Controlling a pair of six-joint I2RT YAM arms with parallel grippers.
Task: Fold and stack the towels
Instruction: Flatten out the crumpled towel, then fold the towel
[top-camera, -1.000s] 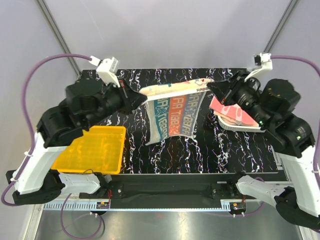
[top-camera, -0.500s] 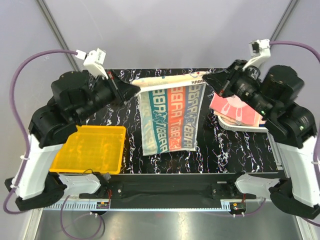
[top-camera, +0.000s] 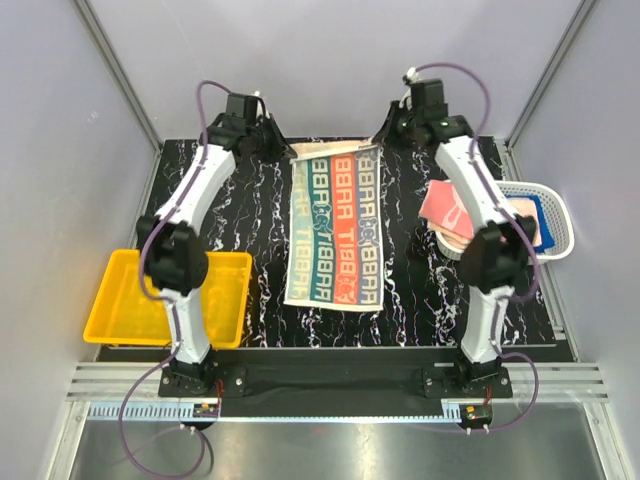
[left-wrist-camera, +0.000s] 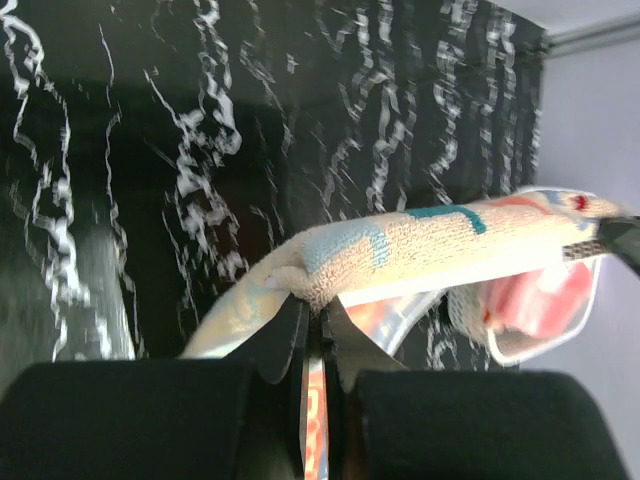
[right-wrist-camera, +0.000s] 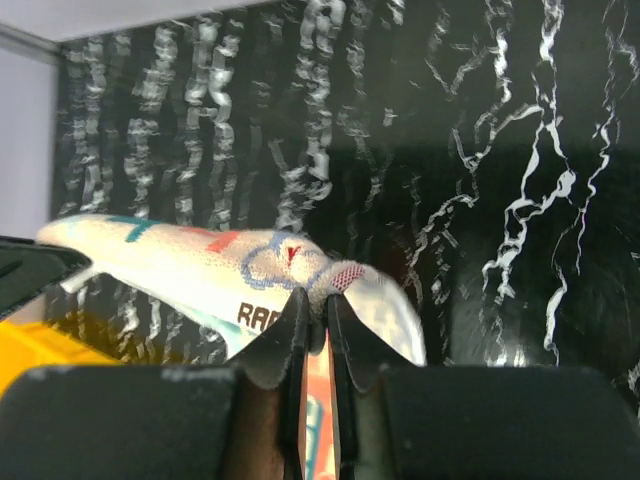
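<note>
The lettered towel (top-camera: 335, 235) hangs spread down the centre of the overhead frame over the counter (top-camera: 250, 210). The left jaws are pinched tight on its upper-left corner and the right jaws on its upper-right. For a clean fold, carry both corners level and taut toward the bottom edge, and match it before letting go.

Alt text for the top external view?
Both arms stretch across the table, the left gripper and right gripper each pinching a far corner of the lettered towel, spread toward the near edge. Yellow bin at left; pink towels and white basket at right.
</note>
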